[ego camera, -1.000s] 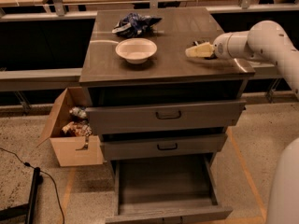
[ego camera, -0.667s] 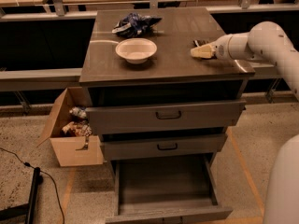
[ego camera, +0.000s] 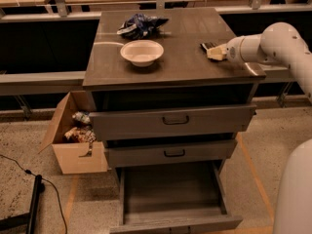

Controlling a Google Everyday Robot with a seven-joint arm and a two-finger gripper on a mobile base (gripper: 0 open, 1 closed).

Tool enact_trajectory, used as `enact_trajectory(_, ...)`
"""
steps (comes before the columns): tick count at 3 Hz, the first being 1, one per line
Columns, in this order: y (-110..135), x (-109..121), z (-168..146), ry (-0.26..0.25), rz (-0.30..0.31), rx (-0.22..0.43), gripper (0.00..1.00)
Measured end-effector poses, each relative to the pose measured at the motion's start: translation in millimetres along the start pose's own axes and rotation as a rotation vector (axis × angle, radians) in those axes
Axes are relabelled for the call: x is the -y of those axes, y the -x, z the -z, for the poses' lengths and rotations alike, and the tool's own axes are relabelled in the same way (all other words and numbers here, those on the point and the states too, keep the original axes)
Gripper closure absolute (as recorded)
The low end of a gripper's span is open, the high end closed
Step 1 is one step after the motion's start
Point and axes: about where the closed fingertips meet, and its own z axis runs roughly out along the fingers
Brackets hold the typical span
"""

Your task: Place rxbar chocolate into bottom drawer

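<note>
The rxbar chocolate (ego camera: 208,46), a small dark flat bar, lies on the right part of the cabinet top (ego camera: 180,62). My gripper (ego camera: 213,53) is at the end of the white arm coming in from the right. It sits low over the top, right against the near side of the bar. The bottom drawer (ego camera: 168,186) is pulled out at floor level, and its grey floor is bare. The two upper drawers with black handles are only slightly out.
A white bowl (ego camera: 142,51) and a wrinkly blue-and-white bag (ego camera: 140,26) are on the left part of the top. An open cardboard box (ego camera: 73,140) with items stands left of the cabinet. A black cable (ego camera: 29,184) lies on the floor. My white body (ego camera: 295,189) is at the lower right.
My gripper has drawn a little to the right along the cabinet top. The dark bar now shows just behind its tip.
</note>
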Motion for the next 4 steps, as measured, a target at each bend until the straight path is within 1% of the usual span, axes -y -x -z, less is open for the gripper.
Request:
enact_trajectory(1,10.6,-2.2,17.9,0.04,0.034,0.038,1.0)
enact_trajectory(2,33.8,-17.0,82.0,0.179,0.111,0.137,1.0)
enact_trajectory(3,44.8,-34.3,141.0,0.305,0.234,0.214,1.0)
enact_trajectory(4,32.2,-51.9,185.1,0.418,0.381,0.228,1.0)
